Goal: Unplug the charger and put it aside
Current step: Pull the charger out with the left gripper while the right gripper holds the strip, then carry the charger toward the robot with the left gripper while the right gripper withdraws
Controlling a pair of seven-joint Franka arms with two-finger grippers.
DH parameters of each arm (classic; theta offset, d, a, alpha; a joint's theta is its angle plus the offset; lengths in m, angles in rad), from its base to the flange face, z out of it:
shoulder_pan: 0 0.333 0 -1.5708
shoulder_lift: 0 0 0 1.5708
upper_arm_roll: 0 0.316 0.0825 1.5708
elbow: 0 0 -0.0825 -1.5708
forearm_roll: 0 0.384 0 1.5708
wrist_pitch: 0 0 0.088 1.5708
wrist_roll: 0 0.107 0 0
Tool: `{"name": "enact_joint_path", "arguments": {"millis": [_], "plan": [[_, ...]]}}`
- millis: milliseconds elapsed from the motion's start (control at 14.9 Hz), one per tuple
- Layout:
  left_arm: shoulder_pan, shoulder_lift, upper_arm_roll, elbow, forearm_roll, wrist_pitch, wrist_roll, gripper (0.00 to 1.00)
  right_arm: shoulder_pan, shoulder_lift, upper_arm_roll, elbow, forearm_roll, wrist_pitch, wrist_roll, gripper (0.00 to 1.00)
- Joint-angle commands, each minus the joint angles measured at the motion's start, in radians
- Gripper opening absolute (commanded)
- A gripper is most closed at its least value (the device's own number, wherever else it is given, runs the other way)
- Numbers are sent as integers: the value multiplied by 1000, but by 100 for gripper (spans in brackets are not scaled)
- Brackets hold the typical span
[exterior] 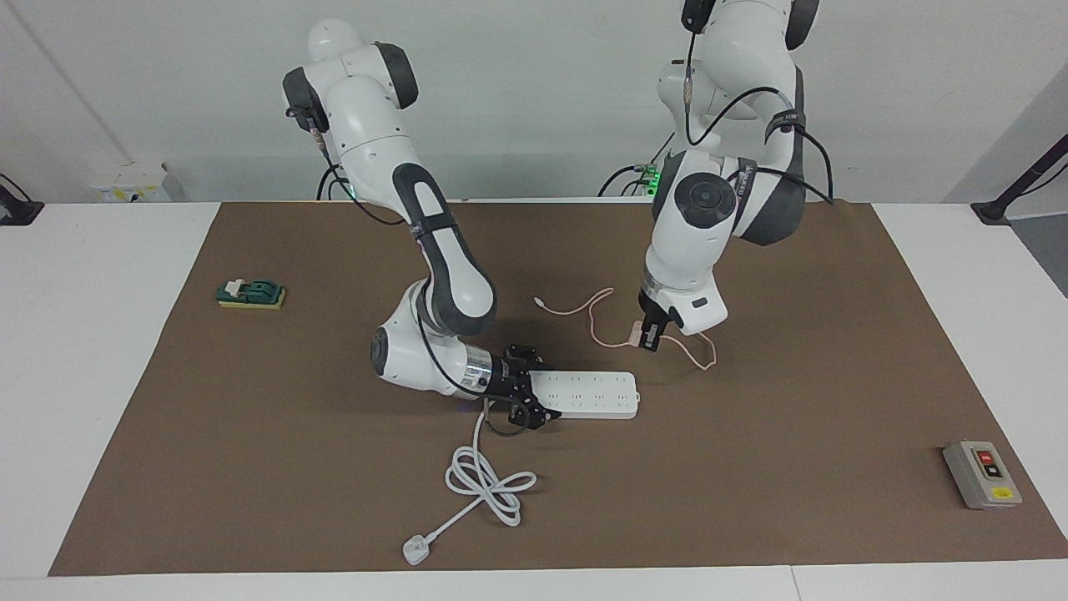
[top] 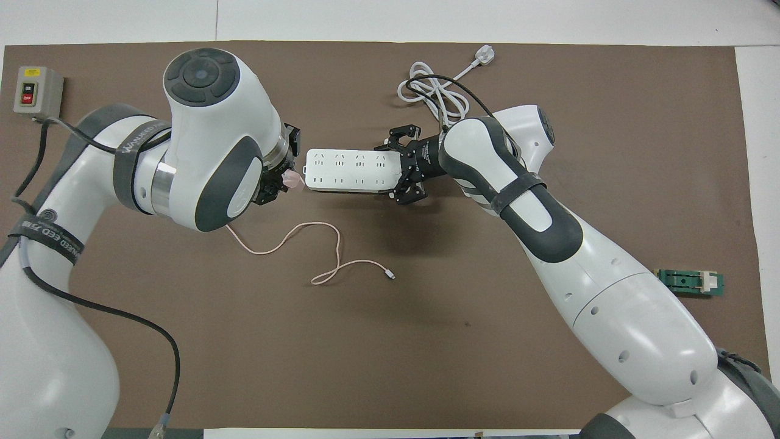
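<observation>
Gripping the pink charger between clenched fingers, the left gripper hangs over bare mat just off the power strip's free end, prongs clear of the sockets. The right gripper clamps the strip's corded end. Below the left gripper the pink cable trails slack and could snag; open mat lies toward the switch box.

The charger and its thin cable are pale pink against a plain brown mat. The power strip, its cord and plug are white. A grey switch box carries red, black and yellow marks, and a green block sits on a yellow base.
</observation>
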Motion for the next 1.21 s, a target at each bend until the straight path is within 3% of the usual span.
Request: {"name": "enact_joint_path", "arguments": {"millis": [0, 336, 739, 1143], "plan": [[36, -76, 1, -82, -8, -23, 166, 0, 14, -2, -5, -15, 16, 32, -37, 100], [102, -182, 2, -217, -8, -26, 451, 0, -2, -52, -6, -15, 7, 2, 17, 100], [220, -307, 1, -364, -8, -19, 920, 0, -19, -121, -17, -28, -2, -47, 63, 100], [409, -426, -1, -512, -8, 0, 1460, 0, -81, -233, -19, -28, -192, -171, 101, 100]]}}
